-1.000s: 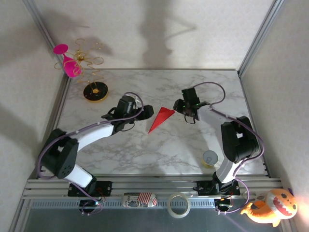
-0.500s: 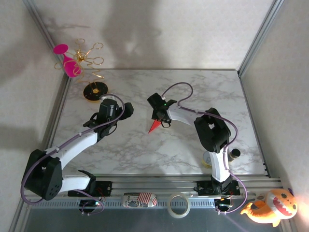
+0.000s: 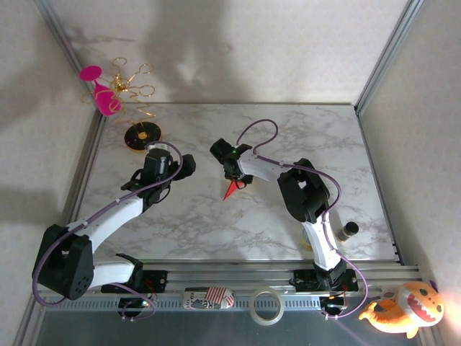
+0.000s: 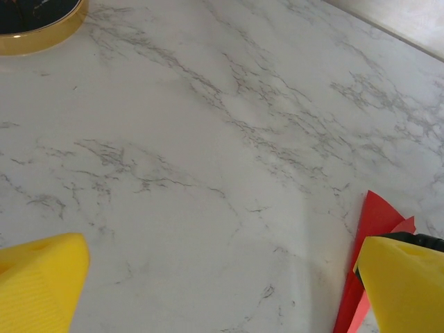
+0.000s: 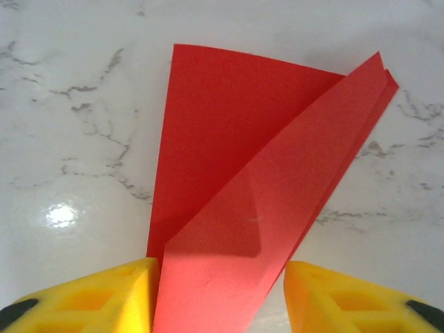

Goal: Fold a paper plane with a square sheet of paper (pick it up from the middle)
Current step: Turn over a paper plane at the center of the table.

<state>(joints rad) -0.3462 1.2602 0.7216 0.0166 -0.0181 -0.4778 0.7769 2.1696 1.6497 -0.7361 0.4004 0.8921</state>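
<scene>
Two pairs: left fingers [image 4: 41, 284] wide apart over marble [image 4: 208, 139]; right fingers [image 5: 90, 298] flanking paper plane [image 5: 236, 180] edges, grip unclear.

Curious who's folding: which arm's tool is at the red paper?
The right arm's tool, yellow fingers either side of the folded red paper; the left tool stands open over marble beside it.

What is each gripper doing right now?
Left gripper: open, holding nothing.
Right gripper: open, jaws astride the bright red folded paper plane, not clamping it.

One paper plane [image 3: 232, 189], one wine glass [image 3: 107, 101]
</scene>
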